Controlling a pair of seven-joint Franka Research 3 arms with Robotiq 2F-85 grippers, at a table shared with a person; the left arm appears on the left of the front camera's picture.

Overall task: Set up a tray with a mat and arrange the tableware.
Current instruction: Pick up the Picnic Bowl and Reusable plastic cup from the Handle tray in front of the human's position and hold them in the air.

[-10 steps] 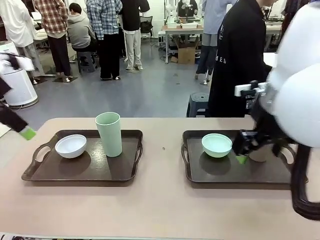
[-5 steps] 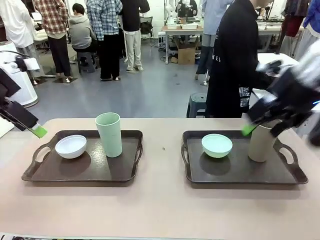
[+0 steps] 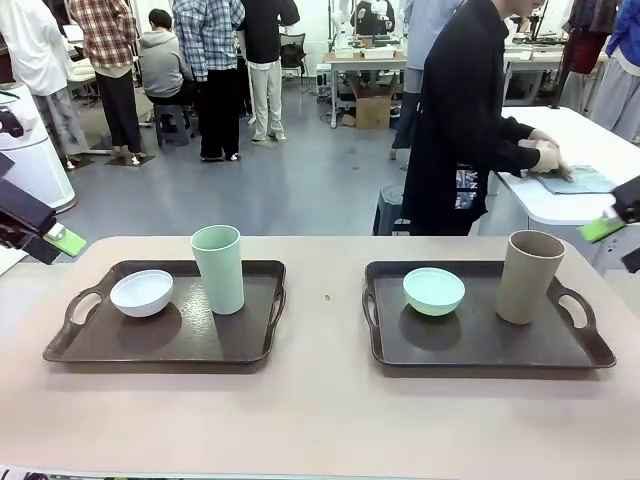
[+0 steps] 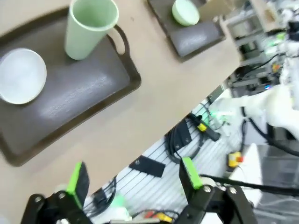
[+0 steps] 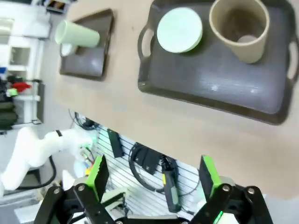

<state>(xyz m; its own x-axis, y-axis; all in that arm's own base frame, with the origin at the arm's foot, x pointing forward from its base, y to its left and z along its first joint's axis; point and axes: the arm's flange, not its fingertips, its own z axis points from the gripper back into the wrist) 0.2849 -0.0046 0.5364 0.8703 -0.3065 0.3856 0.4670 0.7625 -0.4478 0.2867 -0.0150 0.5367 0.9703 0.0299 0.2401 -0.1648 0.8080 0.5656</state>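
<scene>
Two dark brown trays sit side by side on the table. The left tray (image 3: 250, 340) carries a white bowl (image 3: 141, 292) and a mint green cup (image 3: 218, 268). On the right tray (image 3: 480, 345) are a mint green bowl (image 3: 434, 290) and a taupe cup (image 3: 529, 276). My left gripper (image 3: 55, 240) hovers open at the far left edge, clear of its tray. My right gripper (image 3: 612, 226) is open at the far right edge, above and beyond the taupe cup. Both wrist views look down on the trays, with the left gripper (image 4: 134, 175) and right gripper (image 5: 153, 175) empty. A blue-grey mat (image 3: 575, 181) lies under the person's hands on a side table.
The person (image 3: 465, 120) in black stands behind the right tray, turned towards the white side table (image 3: 560, 205). A bare strip of tabletop (image 3: 325, 330) separates the trays. A grey stool (image 3: 395, 208) stands behind the table. Other people stand far back.
My right arm has pulled away from the taupe cup, up and out to the right edge, and the cup stays standing on the tray. The left gripper shifted slightly. The person reached to the side table.
</scene>
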